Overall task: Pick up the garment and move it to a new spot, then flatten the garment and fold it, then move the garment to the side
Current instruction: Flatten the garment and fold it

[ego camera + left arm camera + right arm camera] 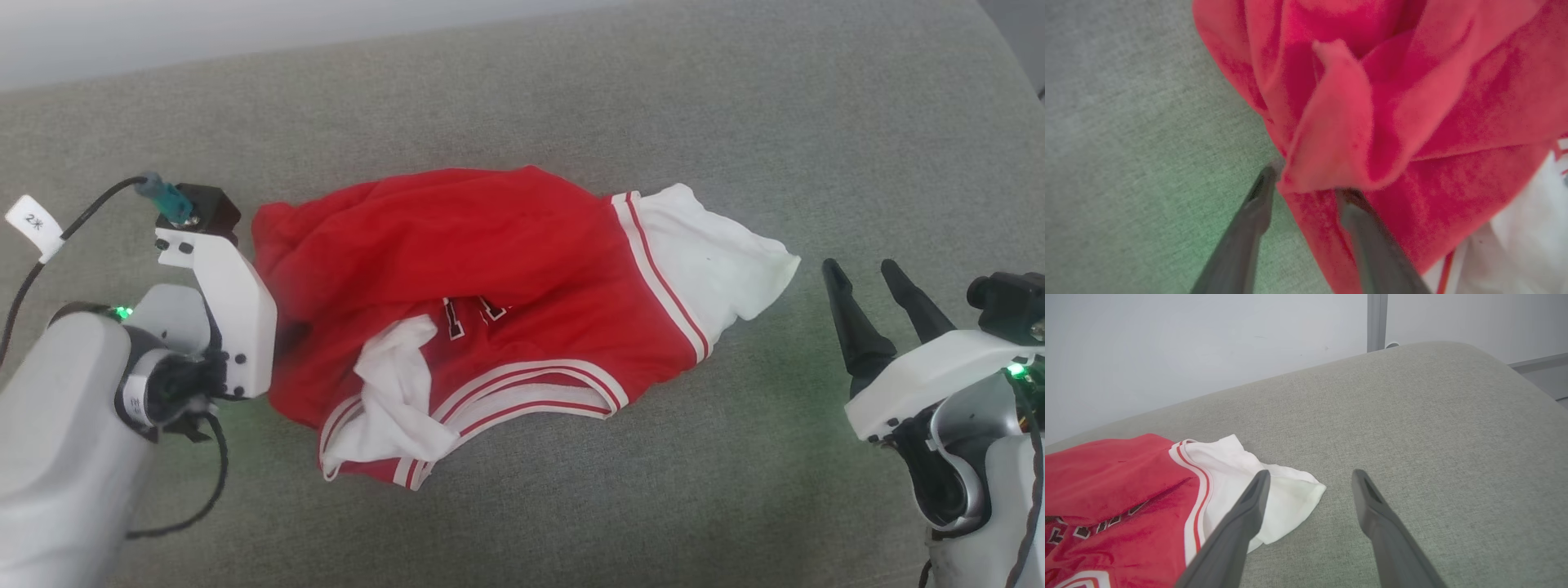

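Note:
The garment (490, 245) lies crumpled on the grey cushion, red body uppermost. One white sleeve (718, 253) spreads to the right and the other is bunched at the front; part of the black lettering shows. My left gripper (1307, 181) is at the garment's (1412, 102) left edge, jaws open, with a raised red fold lying between the fingertips. In the head view its fingers are hidden under the white wrist mount (237, 310). My right gripper (860, 268) hangs open to the right of the white sleeve, clear of the cloth. From its wrist, the right gripper (1311, 473) has the sleeve tip (1290, 498) beside its left finger.
The grey cushion (571, 82) stretches well beyond the garment on all sides. Its rounded far corner (1453, 351) drops off at the right, with a pale wall (1208, 343) behind. A black cable (49, 245) trails from my left wrist.

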You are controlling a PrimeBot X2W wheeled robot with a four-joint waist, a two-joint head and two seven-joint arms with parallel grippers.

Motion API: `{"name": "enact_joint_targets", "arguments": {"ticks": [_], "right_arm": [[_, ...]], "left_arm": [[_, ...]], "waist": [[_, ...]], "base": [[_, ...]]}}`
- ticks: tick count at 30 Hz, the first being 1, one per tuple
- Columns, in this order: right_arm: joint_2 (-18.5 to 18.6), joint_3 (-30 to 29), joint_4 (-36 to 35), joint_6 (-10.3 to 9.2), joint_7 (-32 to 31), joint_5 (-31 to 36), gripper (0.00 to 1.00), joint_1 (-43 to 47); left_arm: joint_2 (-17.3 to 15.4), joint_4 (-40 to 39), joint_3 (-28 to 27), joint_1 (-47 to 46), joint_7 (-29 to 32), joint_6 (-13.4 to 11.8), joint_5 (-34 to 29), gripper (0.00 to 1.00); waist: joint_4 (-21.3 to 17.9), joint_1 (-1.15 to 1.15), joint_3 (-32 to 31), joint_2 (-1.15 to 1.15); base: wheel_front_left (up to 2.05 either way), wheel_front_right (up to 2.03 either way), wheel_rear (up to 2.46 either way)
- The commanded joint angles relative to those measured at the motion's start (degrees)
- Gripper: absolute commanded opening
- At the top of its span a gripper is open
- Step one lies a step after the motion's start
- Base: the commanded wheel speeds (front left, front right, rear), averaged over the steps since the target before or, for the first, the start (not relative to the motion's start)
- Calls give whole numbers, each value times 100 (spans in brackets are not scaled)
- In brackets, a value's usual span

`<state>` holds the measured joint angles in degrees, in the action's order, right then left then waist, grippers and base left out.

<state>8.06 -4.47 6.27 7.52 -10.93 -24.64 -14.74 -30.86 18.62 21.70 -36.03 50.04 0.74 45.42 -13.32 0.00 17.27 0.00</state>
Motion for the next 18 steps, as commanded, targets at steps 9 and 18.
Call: {"name": "enact_joint_targets", "arguments": {"ticks": [9, 18], "right_arm": [[38, 21, 60, -6, 214, -88, 100, -77], [30, 184, 87, -6, 355, -195, 100, -324]], "left_arm": [[-160, 468, 97, -1126, -313, 350, -408, 0], [-40, 1094, 813, -2694, -1631, 657, -1315, 0]], "waist": [[-55, 0, 129, 0], [-256, 0, 552, 0]], "base": [[0, 0, 0], [0, 0, 0]]}}
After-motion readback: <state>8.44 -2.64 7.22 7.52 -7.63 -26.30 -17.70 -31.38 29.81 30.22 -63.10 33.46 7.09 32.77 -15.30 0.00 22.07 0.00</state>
